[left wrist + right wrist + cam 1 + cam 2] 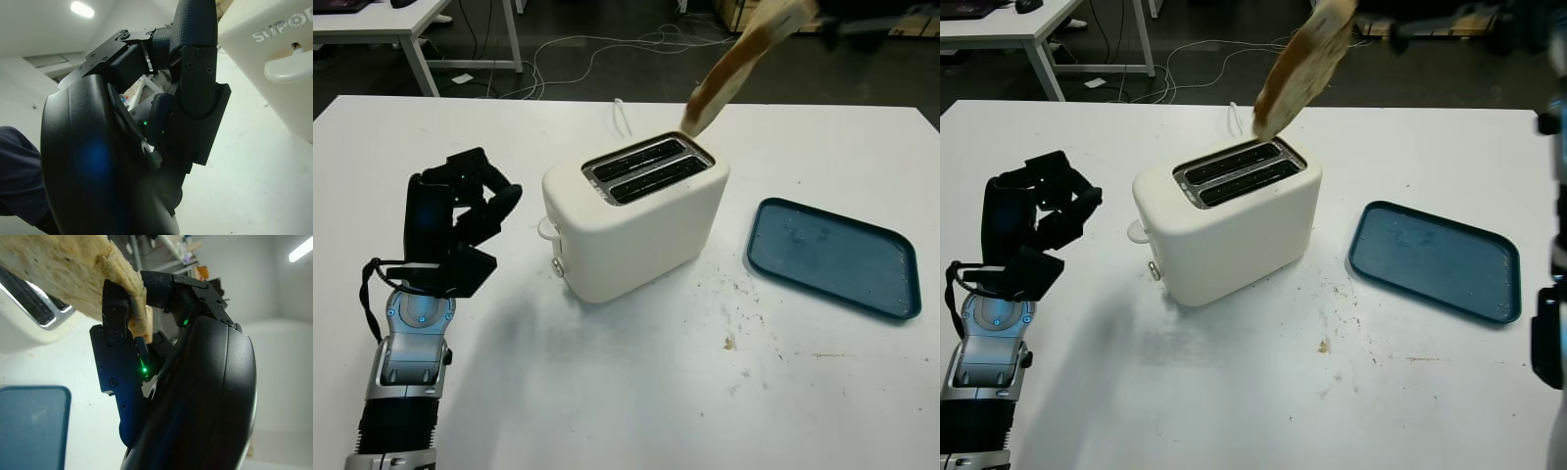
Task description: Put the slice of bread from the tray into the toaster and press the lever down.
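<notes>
Right hand (146, 328) has its fingers (115, 318) clamped on the bread (734, 69), tilted, low corner just above the toaster (636, 220) back slot. Stand it upright, line it up, then let go. Left hand (460, 220), curled and holding nothing, waits beside the lever (288, 68). Your tray (832, 257) lies bare.

A white counter (607, 392) fills the foreground. Beyond it, dark floor (607, 59) carries loose white cables (597, 54); a white desk (382, 24) stands at eleven o'clock.

"SUPO", cut off, on the toaster (274, 54)
</notes>
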Controlling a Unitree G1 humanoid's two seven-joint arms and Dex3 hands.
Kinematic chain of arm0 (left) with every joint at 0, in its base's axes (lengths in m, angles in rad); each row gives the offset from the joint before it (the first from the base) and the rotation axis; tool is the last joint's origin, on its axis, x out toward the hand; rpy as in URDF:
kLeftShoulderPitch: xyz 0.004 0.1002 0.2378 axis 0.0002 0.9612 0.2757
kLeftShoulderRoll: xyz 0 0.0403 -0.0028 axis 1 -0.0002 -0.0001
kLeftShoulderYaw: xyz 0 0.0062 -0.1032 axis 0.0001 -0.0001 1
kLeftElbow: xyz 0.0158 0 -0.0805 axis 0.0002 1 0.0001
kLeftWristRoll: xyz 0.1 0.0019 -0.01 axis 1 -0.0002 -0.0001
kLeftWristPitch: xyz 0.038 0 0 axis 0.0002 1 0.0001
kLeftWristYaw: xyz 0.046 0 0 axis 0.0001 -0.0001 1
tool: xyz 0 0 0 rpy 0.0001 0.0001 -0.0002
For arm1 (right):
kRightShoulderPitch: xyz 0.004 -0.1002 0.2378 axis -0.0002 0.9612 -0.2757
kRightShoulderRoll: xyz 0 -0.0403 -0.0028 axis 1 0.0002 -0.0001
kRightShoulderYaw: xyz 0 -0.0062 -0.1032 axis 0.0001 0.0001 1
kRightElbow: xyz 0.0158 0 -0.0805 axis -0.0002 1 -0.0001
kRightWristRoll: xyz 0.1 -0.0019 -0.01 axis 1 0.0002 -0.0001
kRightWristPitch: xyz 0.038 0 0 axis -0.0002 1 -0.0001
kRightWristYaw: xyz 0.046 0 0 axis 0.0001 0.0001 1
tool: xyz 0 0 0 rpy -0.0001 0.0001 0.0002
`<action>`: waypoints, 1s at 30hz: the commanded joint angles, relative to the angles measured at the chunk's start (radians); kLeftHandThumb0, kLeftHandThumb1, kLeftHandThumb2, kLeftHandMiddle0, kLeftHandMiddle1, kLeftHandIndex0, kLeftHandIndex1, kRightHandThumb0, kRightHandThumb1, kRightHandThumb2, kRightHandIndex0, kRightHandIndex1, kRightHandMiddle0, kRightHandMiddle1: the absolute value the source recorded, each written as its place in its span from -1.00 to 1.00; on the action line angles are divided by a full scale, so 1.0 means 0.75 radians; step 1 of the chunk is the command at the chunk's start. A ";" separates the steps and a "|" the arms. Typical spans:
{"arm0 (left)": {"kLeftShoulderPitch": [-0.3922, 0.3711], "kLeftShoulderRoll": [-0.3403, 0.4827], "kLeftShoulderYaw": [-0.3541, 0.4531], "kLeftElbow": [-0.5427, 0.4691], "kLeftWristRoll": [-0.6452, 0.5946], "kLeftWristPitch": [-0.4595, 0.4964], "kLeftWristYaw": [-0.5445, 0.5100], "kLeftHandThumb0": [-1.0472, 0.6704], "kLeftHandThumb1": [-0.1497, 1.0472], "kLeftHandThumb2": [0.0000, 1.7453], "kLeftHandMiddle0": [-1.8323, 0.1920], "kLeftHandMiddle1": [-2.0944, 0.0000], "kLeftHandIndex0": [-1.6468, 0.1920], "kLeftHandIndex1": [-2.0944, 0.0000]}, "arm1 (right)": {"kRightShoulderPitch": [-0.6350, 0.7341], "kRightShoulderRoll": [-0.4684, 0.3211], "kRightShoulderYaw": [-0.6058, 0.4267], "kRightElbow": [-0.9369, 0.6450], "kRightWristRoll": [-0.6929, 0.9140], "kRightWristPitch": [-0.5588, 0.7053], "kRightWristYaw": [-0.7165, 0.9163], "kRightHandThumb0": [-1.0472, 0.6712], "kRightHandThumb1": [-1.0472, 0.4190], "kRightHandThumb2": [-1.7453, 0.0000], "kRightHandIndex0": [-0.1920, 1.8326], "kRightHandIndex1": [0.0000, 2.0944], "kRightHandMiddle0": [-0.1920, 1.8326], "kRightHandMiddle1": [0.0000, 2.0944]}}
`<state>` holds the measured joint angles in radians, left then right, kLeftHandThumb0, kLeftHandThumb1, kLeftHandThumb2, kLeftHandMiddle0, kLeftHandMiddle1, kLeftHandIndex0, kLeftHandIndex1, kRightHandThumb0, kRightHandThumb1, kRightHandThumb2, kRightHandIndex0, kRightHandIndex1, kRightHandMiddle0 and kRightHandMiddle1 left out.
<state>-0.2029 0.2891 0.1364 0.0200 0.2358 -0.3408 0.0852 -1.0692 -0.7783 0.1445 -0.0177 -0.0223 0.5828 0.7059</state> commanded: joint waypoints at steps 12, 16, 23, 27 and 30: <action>0.015 -0.003 0.002 -0.008 -0.002 -0.002 0.008 -0.73 0.79 -0.57 -0.47 -0.53 -0.36 -0.44 | 0.116 0.115 0.069 -0.237 -0.065 0.190 -0.047 0.07 -0.83 0.44 0.09 0.67 -0.14 0.67; 0.015 -0.011 -0.001 -0.012 -0.010 0.005 0.004 -0.72 0.79 -0.58 -0.47 -0.53 -0.36 -0.43 | 0.144 0.160 0.039 -0.239 -0.034 0.204 -0.056 0.05 -0.83 0.42 0.09 0.67 -0.15 0.67; 0.017 -0.019 0.000 -0.015 0.003 0.009 0.014 -0.73 0.79 -0.58 -0.48 -0.54 -0.38 -0.45 | 0.190 0.219 0.009 -0.232 -0.027 0.181 -0.078 0.02 -0.83 0.40 0.14 0.67 -0.08 0.67; 0.018 -0.018 0.001 -0.014 0.003 0.007 0.014 -0.74 0.79 -0.58 -0.47 -0.54 -0.36 -0.44 | 0.195 0.235 0.018 -0.236 -0.030 0.229 -0.079 -0.02 -0.83 0.39 0.15 0.67 -0.07 0.67; 0.016 -0.019 0.001 -0.006 -0.003 -0.008 0.014 -0.73 0.79 -0.58 -0.47 -0.53 -0.37 -0.43 | 0.205 0.243 0.020 -0.233 -0.028 0.215 -0.075 -0.04 -0.83 0.40 0.17 0.67 -0.06 0.67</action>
<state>-0.2003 0.2754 0.1363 0.0162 0.2368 -0.3338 0.0880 -0.9249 -0.6050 0.1646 -0.1883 -0.0513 0.7406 0.6576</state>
